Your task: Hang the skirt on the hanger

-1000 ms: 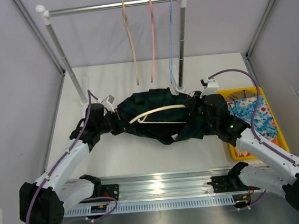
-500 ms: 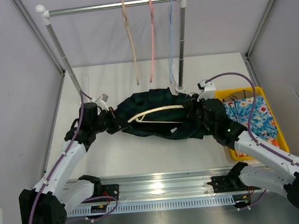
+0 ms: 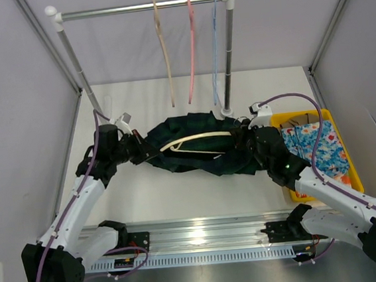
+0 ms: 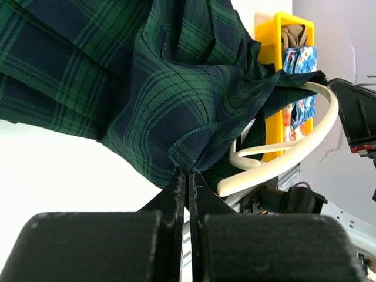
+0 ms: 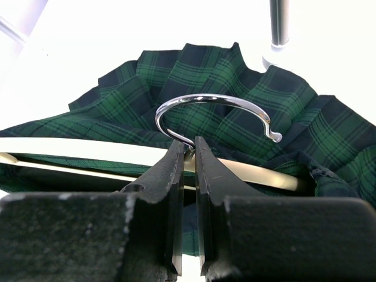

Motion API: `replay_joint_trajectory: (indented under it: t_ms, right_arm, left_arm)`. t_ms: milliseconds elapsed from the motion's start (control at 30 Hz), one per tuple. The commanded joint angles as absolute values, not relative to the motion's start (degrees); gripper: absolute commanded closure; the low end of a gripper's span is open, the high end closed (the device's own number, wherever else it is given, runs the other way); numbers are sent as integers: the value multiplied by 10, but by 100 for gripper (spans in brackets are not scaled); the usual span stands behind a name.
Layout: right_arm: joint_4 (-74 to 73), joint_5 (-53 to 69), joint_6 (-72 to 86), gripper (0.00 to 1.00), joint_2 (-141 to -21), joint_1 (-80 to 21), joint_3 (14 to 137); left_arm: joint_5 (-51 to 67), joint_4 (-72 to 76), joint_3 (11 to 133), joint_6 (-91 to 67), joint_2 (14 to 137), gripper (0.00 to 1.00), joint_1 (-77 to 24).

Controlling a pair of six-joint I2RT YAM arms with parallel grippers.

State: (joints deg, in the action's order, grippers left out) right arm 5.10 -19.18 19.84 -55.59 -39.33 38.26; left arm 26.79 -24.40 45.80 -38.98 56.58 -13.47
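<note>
The dark green and navy plaid skirt (image 3: 195, 147) lies spread across the middle of the table, also in the left wrist view (image 4: 135, 88) and the right wrist view (image 5: 235, 100). The cream hanger (image 3: 198, 139) lies in it, its curved arm showing in the left wrist view (image 4: 294, 147). My left gripper (image 3: 142, 149) is shut on the skirt's left edge (image 4: 187, 170). My right gripper (image 3: 244, 139) is shut on the base of the hanger's metal hook (image 5: 211, 114), at the skirt's right end (image 5: 189, 147).
A clothes rail (image 3: 142, 7) stands at the back with a tan hanger (image 3: 164, 50), a pink hanger (image 3: 190, 47) and a blue hanger (image 3: 215, 45). A yellow bin (image 3: 351, 178) with floral cloth (image 3: 321, 145) sits at the right.
My left gripper has pulled the skirt's left edge further left and back. The skirt and hanger have shifted slightly toward the rail. The right gripper has not moved.
</note>
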Motion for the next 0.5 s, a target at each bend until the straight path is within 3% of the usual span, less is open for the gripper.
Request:
replay_joint_trajectory:
  t_ms: [0, 467]
  right_arm:
    - [-42, -294, 149, 100, -569, -384, 352]
    - [-32, -337, 142, 100, -590, -404, 345]
  left_arm:
    - [216, -252, 504, -384, 542, 100, -108]
    - [173, -301, 571, -345, 548, 100, -107]
